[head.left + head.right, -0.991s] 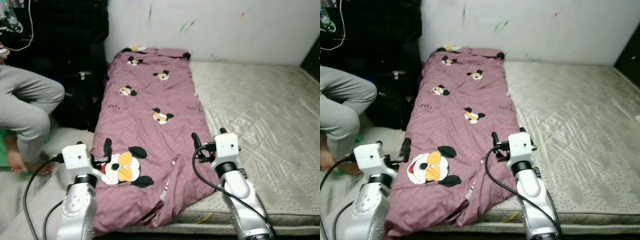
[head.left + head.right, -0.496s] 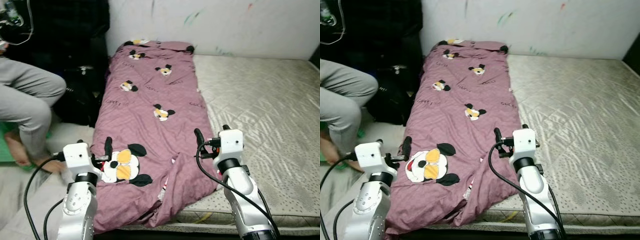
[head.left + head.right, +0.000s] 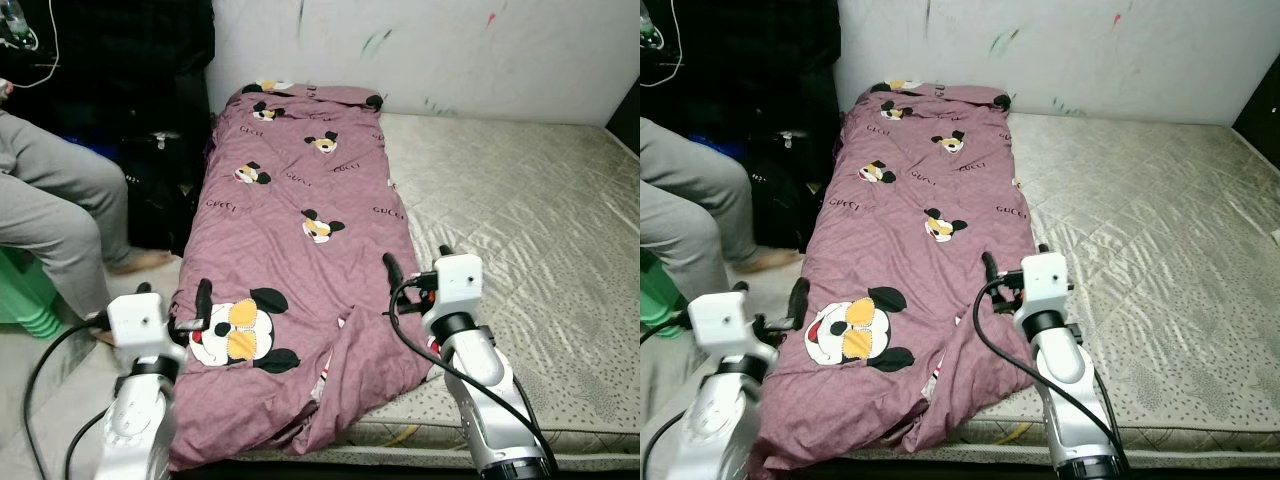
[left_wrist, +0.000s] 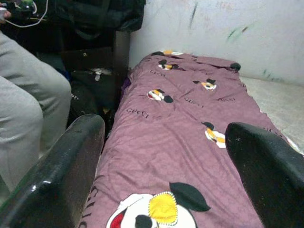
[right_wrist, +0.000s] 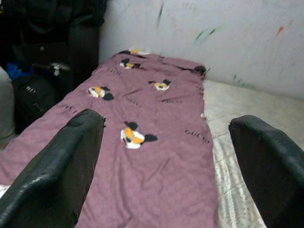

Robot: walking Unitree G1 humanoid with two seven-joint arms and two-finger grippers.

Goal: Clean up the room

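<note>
Left eye view: our left pincer (image 3: 197, 308) has slid outward past the mauve cartoon-mouse quilt (image 3: 300, 220), which lies along the beige mattress's (image 3: 520, 220) left side; right pincer (image 3: 392, 282) has shifted too. Both are spread, empty, held well above it.

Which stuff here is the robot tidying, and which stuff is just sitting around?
For the job:
- purple cartoon blanket, folded lengthwise along the mattress's left side
- mattress
- left pincer, open at the blanket's left edge
- right pincer, open at its right edge

Just lying about:
- black bag on the floor
- seated person's leg
- green stool
</note>
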